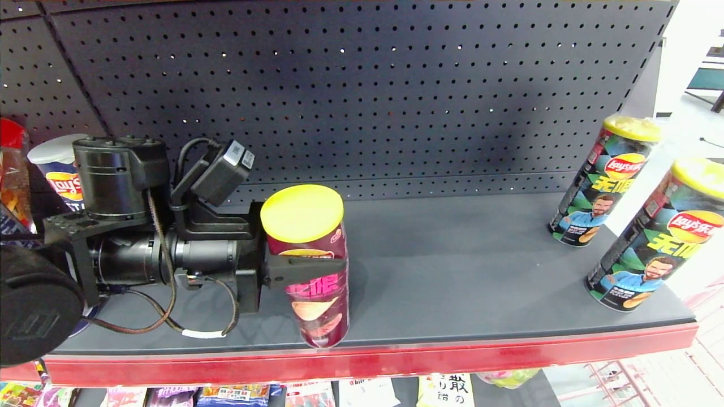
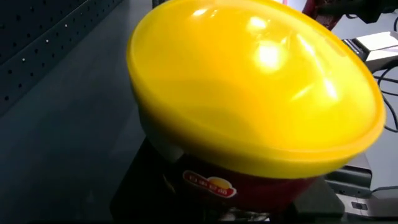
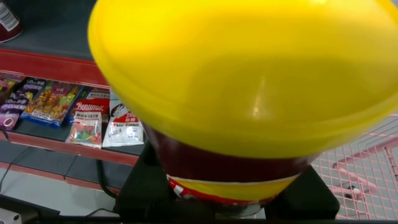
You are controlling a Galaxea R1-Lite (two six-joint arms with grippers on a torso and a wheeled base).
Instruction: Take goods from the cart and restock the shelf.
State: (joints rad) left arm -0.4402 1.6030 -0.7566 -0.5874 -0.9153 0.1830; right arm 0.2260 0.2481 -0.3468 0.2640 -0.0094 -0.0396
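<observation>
Gripping the maroon can [image 1: 319, 308] at mid-body with the left end effector [image 1: 317, 260], fingers [image 1: 305, 264] closed on opposite sides. Standing upright just behind the red shelf edge [image 1: 396, 353], base seemingly down on the board, yellow lid up, long axis vertical, printed face toward that edge. Probably light: a stiff, smooth-walled tube, somewhat slippery, dentable under a hard squeeze, with brittle contents. Best taken round the middle of the wall, never by the snap-on lid. Holding a second can [image 3: 249, 81], also yellow-lidded, in the right end effector [image 3: 221, 205], on the aisle side of the red shelf edge, beside the pink cart [image 3: 367, 168]. Farther right along that edge, two green cans [image 1: 605, 181] [image 1: 659, 237], both upright.
</observation>
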